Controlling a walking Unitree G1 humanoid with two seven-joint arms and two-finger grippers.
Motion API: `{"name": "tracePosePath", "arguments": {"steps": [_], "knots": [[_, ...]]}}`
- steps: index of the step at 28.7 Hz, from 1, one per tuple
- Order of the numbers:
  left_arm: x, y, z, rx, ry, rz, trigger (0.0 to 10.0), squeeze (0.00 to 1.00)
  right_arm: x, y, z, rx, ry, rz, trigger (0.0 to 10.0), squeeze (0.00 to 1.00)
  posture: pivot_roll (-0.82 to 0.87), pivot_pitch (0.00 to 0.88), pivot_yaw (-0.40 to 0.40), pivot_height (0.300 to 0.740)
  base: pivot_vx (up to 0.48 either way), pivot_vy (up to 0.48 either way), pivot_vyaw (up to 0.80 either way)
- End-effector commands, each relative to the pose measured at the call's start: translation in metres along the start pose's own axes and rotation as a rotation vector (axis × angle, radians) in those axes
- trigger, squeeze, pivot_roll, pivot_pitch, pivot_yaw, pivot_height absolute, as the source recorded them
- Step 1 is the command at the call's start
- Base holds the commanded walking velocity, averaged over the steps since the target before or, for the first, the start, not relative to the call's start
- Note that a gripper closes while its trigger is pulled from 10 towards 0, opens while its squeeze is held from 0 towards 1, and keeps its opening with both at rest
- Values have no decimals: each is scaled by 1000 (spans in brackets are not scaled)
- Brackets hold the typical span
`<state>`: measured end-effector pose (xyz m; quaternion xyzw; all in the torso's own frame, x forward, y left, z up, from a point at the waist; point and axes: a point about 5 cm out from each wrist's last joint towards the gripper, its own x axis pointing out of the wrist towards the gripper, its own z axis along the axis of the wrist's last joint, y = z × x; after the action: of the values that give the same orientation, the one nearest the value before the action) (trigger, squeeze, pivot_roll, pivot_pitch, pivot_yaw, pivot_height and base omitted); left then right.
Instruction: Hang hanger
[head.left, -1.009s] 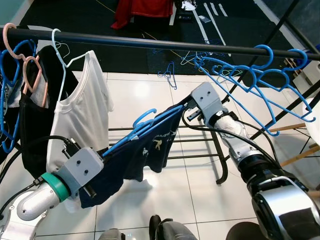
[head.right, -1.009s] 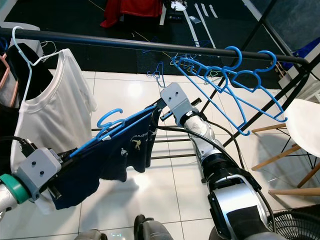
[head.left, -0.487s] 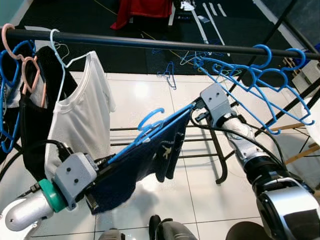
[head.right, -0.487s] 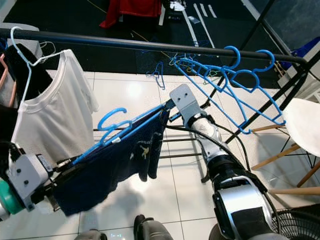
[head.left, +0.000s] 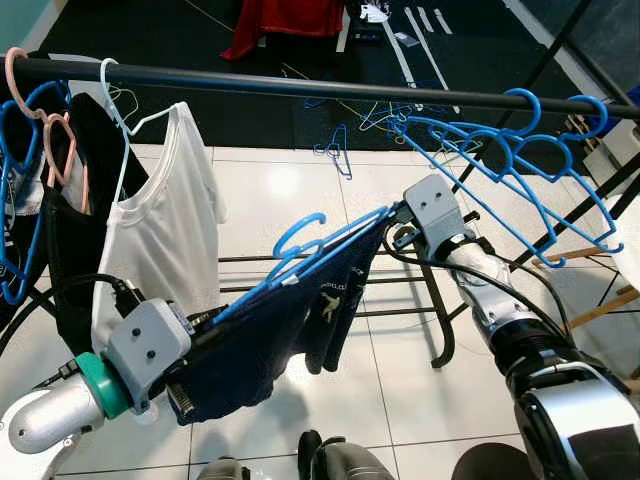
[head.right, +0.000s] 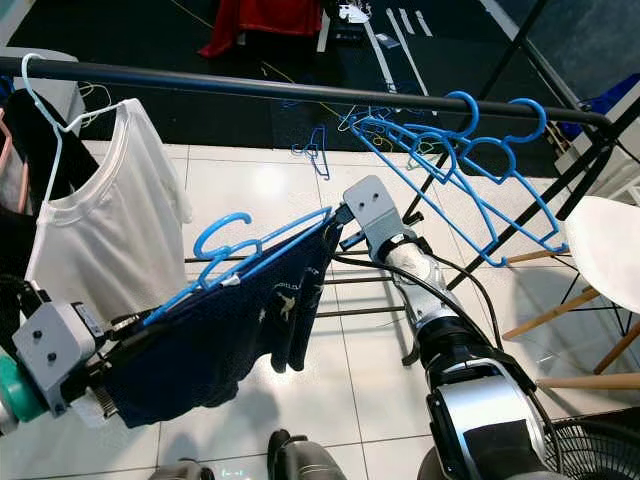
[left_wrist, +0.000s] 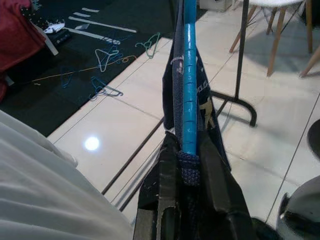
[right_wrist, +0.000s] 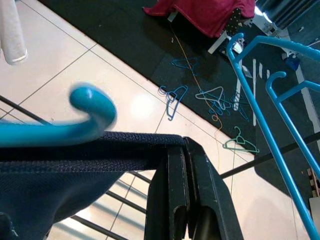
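White floor tiles (head.left: 270, 190) and a dark mat strewn with loose hangers lie below the black clothes rail (head.left: 300, 88). Under the rail, the blue hanger (head.left: 300, 255) carrying a navy garment (head.left: 290, 320) slants between both arms. The left tool (left_wrist: 186, 165) is clamped on its lower end; the right tool (right_wrist: 182, 165) is pinched shut on the garment's upper end.

Blue hanger (head.left: 300, 252) with a dark navy garment (head.left: 275, 330) spans between both arms, tilted – left gripper (head.left: 205, 325) clamps the low end, right gripper (head.left: 392, 212) the high end. Its hook sits below the black rail (head.left: 300, 88). White shirt (head.left: 160, 225) hangs left; empty blue hangers (head.left: 510, 160) right.
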<state>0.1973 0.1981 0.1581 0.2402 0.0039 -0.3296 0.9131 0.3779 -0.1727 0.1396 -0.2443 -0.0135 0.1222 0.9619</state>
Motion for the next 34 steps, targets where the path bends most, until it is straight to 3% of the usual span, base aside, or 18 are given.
{"name": "tracePosePath", "arguments": {"steps": [1,4,12,21,24,27,28,34], "knots": [[-5,1,-9,10,55,11,10000,0,-6,-26,-8,32,37,-118,0,0,118,70,-62,740,0,0,0],[-4,4,-18,83,127,33,10000,0,-3,-34,4,29,-4,-132,0,0,115,68,-62,740,0,0,0],[-7,11,-28,159,210,66,10000,0,-2,-43,13,19,-31,-144,0,0,115,68,-62,740,0,0,0],[-5,8,-30,171,227,36,10000,0,0,-47,23,-1,-69,-155,0,0,114,68,-61,740,0,0,0],[-1,4,-28,139,211,30,10000,0,3,-40,34,-6,-121,-131,0,0,113,68,-58,740,0,0,0],[7,1,-27,132,206,26,10000,0,8,-14,53,-21,-203,-53,0,0,112,65,-53,740,0,0,0],[7,1,-27,132,206,26,10000,0,8,-14,53,-21,-203,-53,0,0,112,65,-53,740,0,0,0],[9,4,-25,106,206,50,10000,0,11,23,61,-77,-231,54,0,0,115,60,-53,740,0,0,0]]}}
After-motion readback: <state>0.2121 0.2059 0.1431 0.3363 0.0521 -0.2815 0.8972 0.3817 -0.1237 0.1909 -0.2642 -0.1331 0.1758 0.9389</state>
